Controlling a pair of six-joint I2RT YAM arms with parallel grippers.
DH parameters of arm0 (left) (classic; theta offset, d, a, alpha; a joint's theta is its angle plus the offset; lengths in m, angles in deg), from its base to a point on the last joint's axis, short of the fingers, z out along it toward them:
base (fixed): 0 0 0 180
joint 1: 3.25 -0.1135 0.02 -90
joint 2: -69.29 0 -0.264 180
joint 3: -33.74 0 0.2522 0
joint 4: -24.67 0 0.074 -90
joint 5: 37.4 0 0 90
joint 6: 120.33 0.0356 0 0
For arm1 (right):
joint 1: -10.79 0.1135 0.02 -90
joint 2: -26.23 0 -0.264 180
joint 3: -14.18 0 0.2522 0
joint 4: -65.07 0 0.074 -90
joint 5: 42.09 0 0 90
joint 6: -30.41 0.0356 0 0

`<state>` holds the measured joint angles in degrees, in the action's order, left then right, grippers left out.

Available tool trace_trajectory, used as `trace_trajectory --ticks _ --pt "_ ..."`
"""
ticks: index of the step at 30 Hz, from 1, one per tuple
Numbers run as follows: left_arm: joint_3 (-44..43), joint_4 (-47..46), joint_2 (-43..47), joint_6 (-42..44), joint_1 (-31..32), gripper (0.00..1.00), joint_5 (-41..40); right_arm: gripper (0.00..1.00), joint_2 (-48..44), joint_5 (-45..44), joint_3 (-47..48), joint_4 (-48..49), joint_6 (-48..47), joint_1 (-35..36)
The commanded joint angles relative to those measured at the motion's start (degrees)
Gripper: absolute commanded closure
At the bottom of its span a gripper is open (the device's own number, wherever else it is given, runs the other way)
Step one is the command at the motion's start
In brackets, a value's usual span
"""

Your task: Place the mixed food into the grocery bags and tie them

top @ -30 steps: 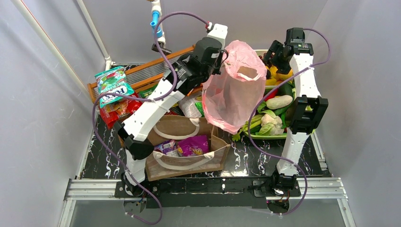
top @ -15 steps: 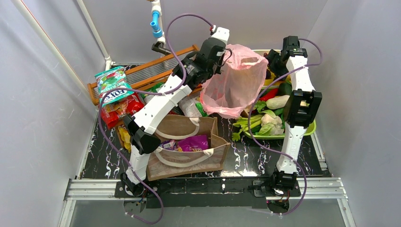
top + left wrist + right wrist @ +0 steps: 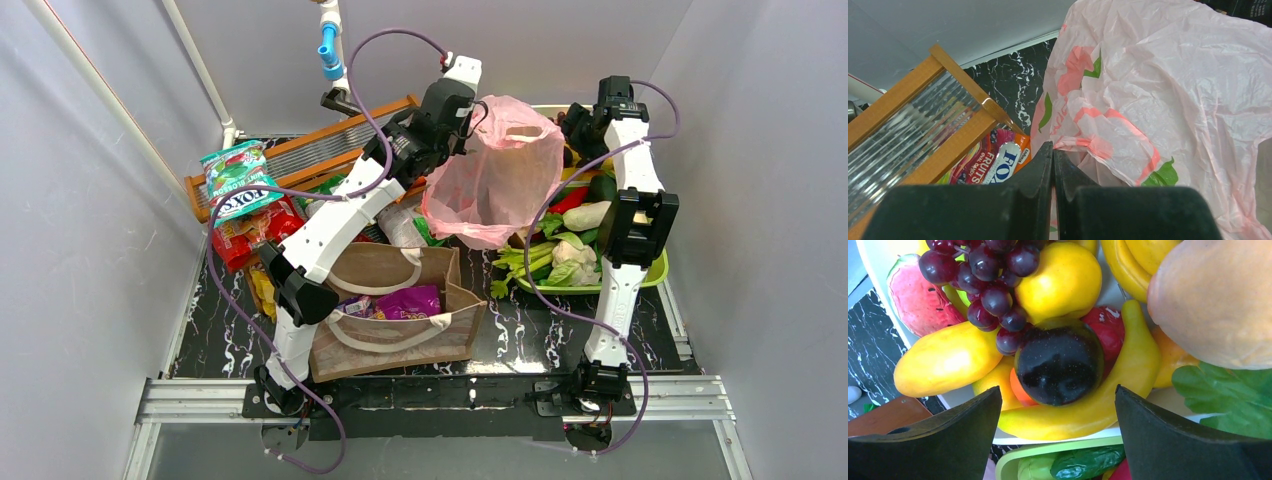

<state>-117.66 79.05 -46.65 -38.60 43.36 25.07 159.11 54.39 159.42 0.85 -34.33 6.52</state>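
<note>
We are showing white link shells on our left arm (image 3: 335, 222) and right arm (image 3: 632, 165), black joint housings, purple cables (image 3: 395, 31) behind each wrist, matte black fingers (image 3: 1033, 200).

One pink bag (image 3: 495, 175), one brown tote (image 3: 440, 345), one wooden rack (image 3: 955, 150), one grape bunch (image 3: 983, 285).

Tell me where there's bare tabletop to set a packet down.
Bare marble table shows between the brown tote and the right arm, in front of the green tray. A narrower strip lies left of the left arm base. Crowded: snack packets against the wooden rack at back left, and the pink bag at back centre.
</note>
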Motion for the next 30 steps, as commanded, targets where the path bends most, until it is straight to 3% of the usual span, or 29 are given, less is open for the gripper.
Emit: trace_trajectory --ticks 1,13,20,30 --pt "1.36 -0.02 3.65 -1.49 -0.23 1.00 0.42 0.10 1.43 -0.80 2.81 3.42 -0.55 -0.12" --pt "3.33 -0.14 4.81 -3.24 -0.28 1.00 1.68 0.21 1.97 -0.44 -1.41 7.68 1.49 -0.17" --pt "3.57 -0.19 5.02 -3.80 -0.22 1.00 1.49 0.52 -2.42 2.35 -4.33 8.82 3.51 -0.08" --pt "4.61 0.04 5.72 -6.35 -0.28 1.00 1.00 0.57 -14.51 4.37 -8.32 7.50 5.99 0.05"
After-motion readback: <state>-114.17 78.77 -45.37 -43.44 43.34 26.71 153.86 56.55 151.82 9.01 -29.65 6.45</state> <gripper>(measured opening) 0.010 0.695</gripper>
